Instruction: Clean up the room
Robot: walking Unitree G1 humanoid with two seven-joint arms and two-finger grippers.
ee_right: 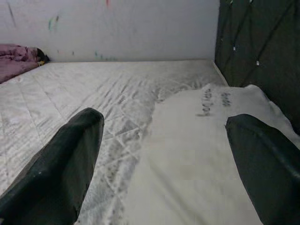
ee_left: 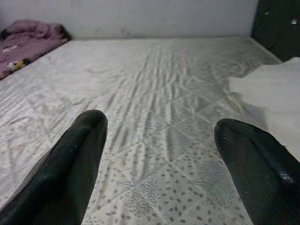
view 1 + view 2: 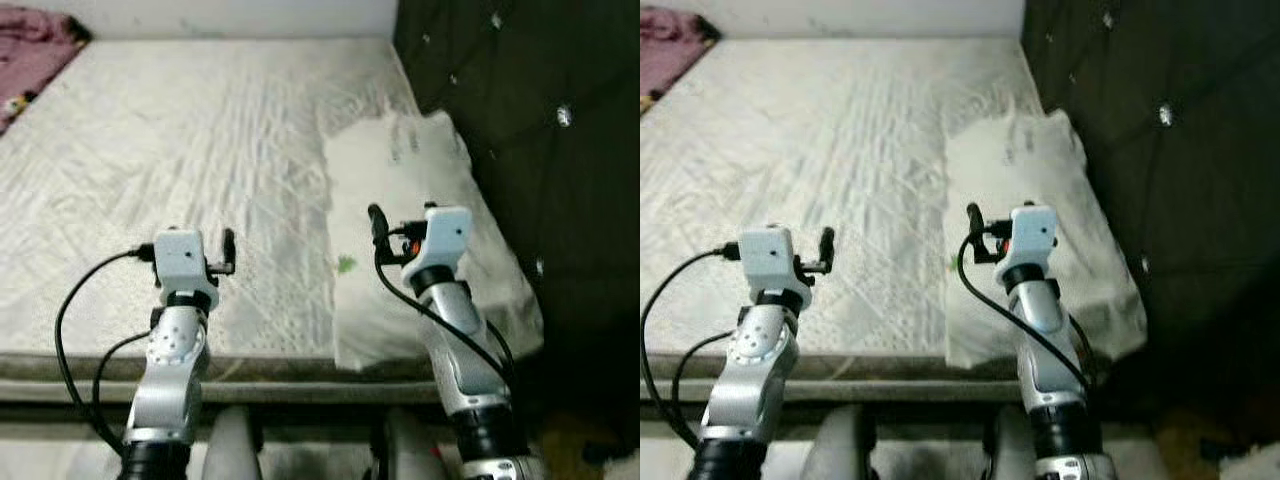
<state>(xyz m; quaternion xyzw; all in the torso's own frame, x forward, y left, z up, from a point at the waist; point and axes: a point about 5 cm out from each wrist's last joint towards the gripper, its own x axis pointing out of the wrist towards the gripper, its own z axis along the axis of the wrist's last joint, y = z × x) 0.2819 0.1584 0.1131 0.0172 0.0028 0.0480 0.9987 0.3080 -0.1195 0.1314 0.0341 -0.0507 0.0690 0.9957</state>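
Both grippers hovered well above the near edge of a bare quilted mattress (image 3: pixel 180 150), fingers spread wide and holding nothing. Beneath and ahead of the right gripper (image 1: pixel 164 154) lay a white pillow (image 3: pixel 410 170), against a dark tufted headboard (image 3: pixel 540 120). Ahead of the left gripper (image 2: pixel 159 154) stretched open mattress. Far beyond it, by the pale wall (image 1: pixel 117 28), sat a crumpled pink blanket (image 2: pixel 28 40).

Head views: looked forward and down from above both raised arms onto the white quilted mattress (image 3: pixel 200 150), as a stereo pair.
Left wrist view: sat well above the mattress, facing the far grey wall (image 2: pixel 154 16).
Right wrist view: faced likewise, over the white rumpled pillow (image 1: pixel 201 154).
Shared: mattress, pillow, dark tufted headboard (image 3: pixel 530 120).
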